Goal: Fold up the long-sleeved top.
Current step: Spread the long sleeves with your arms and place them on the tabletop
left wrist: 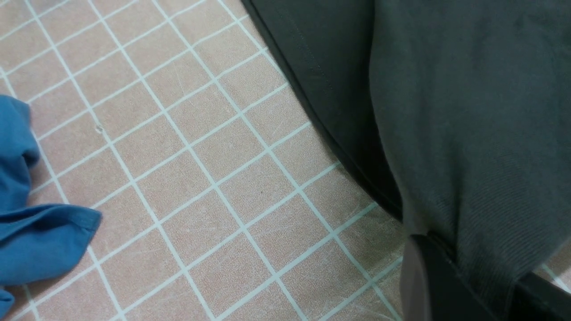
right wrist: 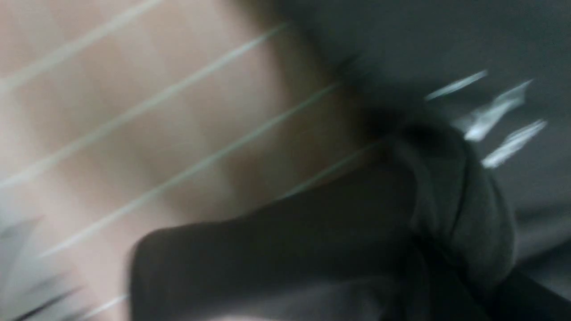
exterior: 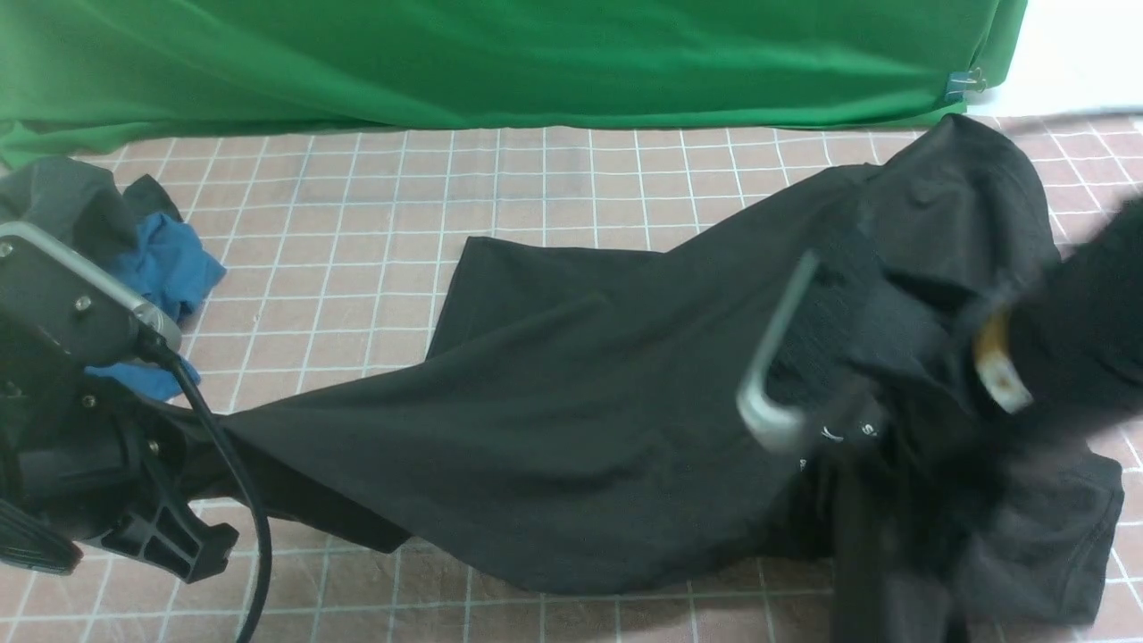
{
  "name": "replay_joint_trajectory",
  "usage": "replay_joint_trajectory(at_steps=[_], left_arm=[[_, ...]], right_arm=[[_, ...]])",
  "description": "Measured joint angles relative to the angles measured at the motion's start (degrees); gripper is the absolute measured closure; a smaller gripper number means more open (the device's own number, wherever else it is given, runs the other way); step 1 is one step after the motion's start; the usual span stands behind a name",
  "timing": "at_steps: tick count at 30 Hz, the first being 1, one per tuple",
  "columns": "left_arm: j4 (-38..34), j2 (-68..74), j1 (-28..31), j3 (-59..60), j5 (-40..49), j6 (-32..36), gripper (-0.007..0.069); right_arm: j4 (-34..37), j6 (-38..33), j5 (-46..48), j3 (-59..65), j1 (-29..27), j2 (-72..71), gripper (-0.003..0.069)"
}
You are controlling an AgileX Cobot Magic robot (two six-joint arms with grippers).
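The left gripper [left wrist: 477, 285] is pressed together and pinches an edge of the long-sleeved top [exterior: 571, 420]; in the left wrist view both dark fingers show, one on each side of the cloth; in the front view the arm's black body covers this gripper, near the front left corner of the bench [exterior: 357, 250].

The right gripper [right wrist: 482, 285] is pressed together too; a thick bunch of the top runs down into it, so it looks like it is pinching the top, but the right wrist view is very blurry and the fingers are hard to make out; in the front view the right arm is a dark blur by the right edge, black on black, with only a bent silver bar [exterior: 777, 357] easy to see.

The top is stretched from the left gripper across the middle of the bench; it piles up in a crumpled heap that reaches toward the far right corner; its front edge hangs just above the bench; the neck and sleeves cannot be told apart in the heap.

A blue garment [exterior: 170, 268] and a dark grey garment [exterior: 62, 196] lie bunched by the far left corner, partly hidden behind the left arm, apart from the top; a green cloth [exterior: 500, 62] hangs along the far edge.
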Motion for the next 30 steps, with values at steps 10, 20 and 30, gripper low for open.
replay_joint_trajectory(at_steps=[10, 20, 30], left_arm=[[-0.11, 0.0, 0.0, 0.0, 0.18, 0.0, 0.0603], [-0.22, 0.0, 0.0, 0.0, 0.25, 0.0, 0.0603], [-0.22, 0.0, 0.0, 0.0, 0.01, 0.0, 0.0603]], right_arm=[[-22.77, 11.23, -23.15, -1.66, -13.48, 14.65, 0.026], [11.18, 9.59, -14.27, -0.02, -11.55, 5.64, 0.0169], [24.09, 6.53, -23.3, 12.89, -8.77, 13.0, 0.0112]])
